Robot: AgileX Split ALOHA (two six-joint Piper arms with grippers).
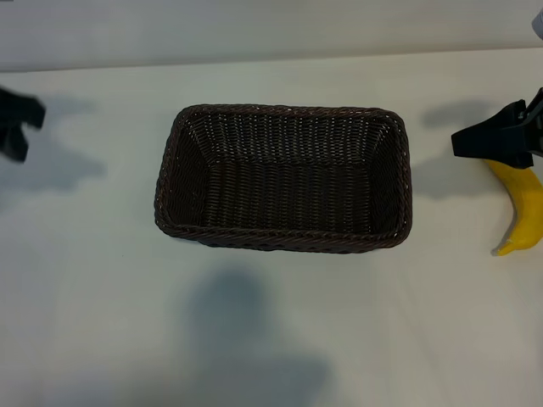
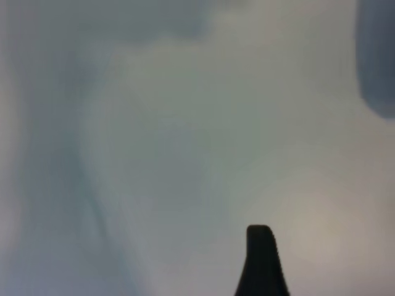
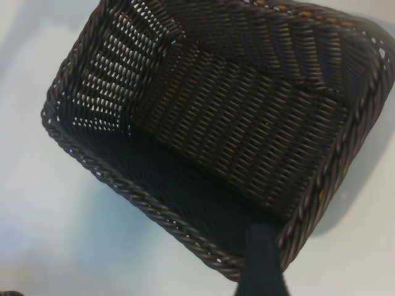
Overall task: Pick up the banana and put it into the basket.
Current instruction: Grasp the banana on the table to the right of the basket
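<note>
Just one banana (image 1: 523,212) lies beside one basket (image 1: 282,240), on the table (image 1: 271,339).

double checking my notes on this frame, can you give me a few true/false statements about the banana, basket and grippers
1. The basket holds nothing. True.
2. The banana lies inside the basket. False: it lies on the table, off the basket's right side.
3. The right gripper is well above the table. True.
4. The right gripper has lifted the banana. False: the banana lies on the table, and no grip on it shows.
5. The left gripper hangs over the basket. False: it is at the far left edge, away from the basket.
</note>
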